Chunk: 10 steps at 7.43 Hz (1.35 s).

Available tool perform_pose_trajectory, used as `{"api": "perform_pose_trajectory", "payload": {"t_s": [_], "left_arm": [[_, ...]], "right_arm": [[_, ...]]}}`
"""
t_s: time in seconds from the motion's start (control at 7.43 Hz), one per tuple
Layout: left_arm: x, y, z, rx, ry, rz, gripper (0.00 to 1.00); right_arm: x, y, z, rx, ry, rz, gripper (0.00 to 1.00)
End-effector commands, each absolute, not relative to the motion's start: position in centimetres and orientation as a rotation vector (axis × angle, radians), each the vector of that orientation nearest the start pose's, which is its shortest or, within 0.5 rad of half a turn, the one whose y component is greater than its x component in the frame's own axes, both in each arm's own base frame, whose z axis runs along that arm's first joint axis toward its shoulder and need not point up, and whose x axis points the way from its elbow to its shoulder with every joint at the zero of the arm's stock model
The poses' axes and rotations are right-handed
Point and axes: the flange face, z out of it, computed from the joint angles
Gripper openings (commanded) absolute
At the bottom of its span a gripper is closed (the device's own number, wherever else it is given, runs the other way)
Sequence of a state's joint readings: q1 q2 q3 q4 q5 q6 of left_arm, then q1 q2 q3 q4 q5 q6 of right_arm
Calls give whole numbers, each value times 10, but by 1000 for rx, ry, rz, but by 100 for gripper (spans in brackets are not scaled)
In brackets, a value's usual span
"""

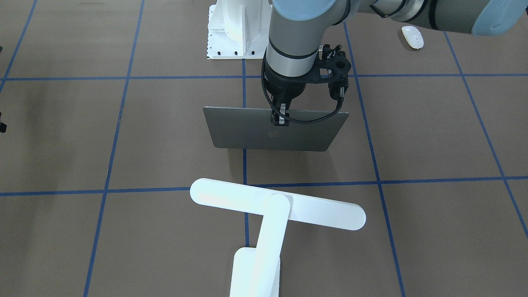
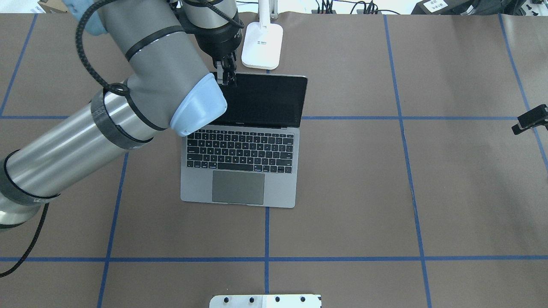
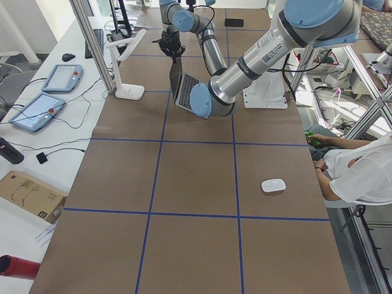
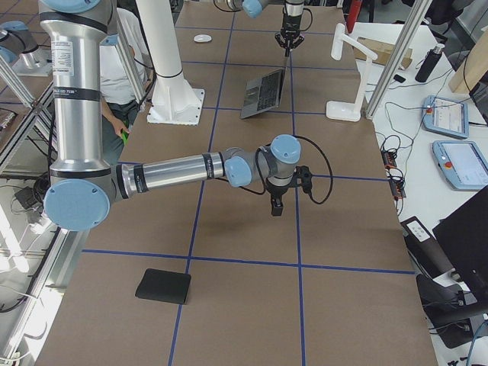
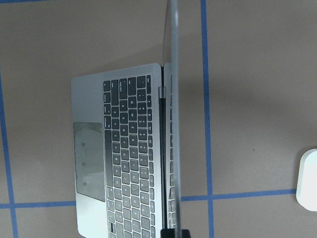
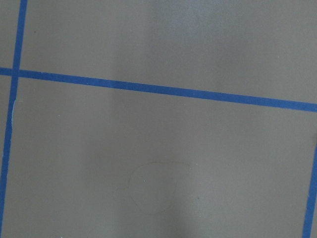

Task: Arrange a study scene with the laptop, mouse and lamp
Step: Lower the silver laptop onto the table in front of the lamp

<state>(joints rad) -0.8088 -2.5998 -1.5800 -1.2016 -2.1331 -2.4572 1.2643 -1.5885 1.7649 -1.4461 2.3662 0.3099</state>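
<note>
The grey laptop hangs open above the table's middle, its dark screen raised steeply. My left gripper comes down from above and is shut on the lid's top edge; the left wrist view sees that lid edge-on beside the keyboard. Beyond the laptop stands the white lamp, with its base just behind the screen. Far off on my left side lies the white mouse. The right gripper hangs over bare table, well away from the laptop, and its jaws are too small to judge.
The white robot pedestal is bolted at the near table edge. A black square mat lies far out on my right. A seated person is beside the table near the mouse. Black wrist hardware shows at the overhead view's right edge.
</note>
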Motion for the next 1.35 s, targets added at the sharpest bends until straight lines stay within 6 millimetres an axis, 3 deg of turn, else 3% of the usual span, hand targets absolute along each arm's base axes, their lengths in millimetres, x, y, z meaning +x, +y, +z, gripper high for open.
{"api": "perform_pose_trajectory", "payload": {"t_s": [0.0, 0.67, 1.21], "left_arm": [[445, -582, 54, -608, 702, -1382, 0], [467, -624, 79, -559, 728, -1421, 0], [458, -649, 91, -550, 744, -1449, 0]], "right_arm": [[-89, -490, 556, 31, -839, -115, 99], [-89, -489, 563, 19, -834, -109, 99], [-89, -488, 566, 14, -833, -107, 99]]}}
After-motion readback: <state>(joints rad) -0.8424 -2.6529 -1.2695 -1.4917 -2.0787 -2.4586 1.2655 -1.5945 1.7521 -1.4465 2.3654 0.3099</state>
